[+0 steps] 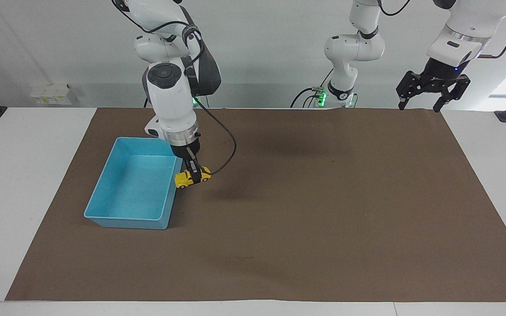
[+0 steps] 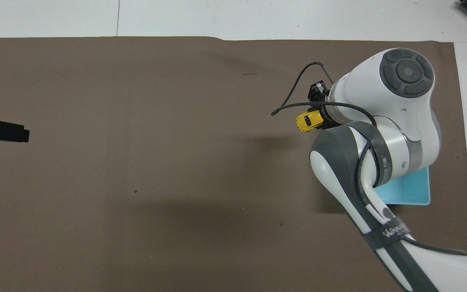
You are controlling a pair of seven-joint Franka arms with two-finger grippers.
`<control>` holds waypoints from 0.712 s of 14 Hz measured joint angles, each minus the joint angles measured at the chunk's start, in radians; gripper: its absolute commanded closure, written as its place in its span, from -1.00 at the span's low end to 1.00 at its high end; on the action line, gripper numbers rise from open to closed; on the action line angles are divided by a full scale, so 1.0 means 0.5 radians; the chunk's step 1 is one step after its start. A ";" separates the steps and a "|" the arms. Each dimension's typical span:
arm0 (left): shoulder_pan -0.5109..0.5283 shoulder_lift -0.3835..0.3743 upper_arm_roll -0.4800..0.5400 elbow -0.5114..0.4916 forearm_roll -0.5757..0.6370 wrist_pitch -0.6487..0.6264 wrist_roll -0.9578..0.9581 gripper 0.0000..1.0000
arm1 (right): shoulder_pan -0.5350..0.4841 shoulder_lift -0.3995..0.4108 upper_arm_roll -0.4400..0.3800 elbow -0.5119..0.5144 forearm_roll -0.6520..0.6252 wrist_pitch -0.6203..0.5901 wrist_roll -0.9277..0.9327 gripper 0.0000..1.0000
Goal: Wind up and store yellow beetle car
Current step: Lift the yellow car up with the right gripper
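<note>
One camera looks from high across the table (image 1: 37, 175), facing the robots; the other looks steeply down from above them. Both share the brown mat (image 1: 323, 210).

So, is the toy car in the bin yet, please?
Not yet: the toy car hangs in the right gripper, above the bin rim.

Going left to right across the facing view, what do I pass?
Blue bin → yellow car held in the right gripper, up off the mat → left gripper, waiting open at the mat's corner.
</note>
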 measured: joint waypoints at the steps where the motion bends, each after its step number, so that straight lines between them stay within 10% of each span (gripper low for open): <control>1: 0.000 0.000 0.000 0.000 0.000 0.000 0.000 -1.00 | -0.001 -0.027 0.000 0.000 0.004 -0.004 -0.050 1.00; 10: 0.000 0.000 0.000 0.000 0.000 0.000 0.000 -1.00 | -0.113 -0.113 -0.001 0.000 0.021 -0.148 -0.739 1.00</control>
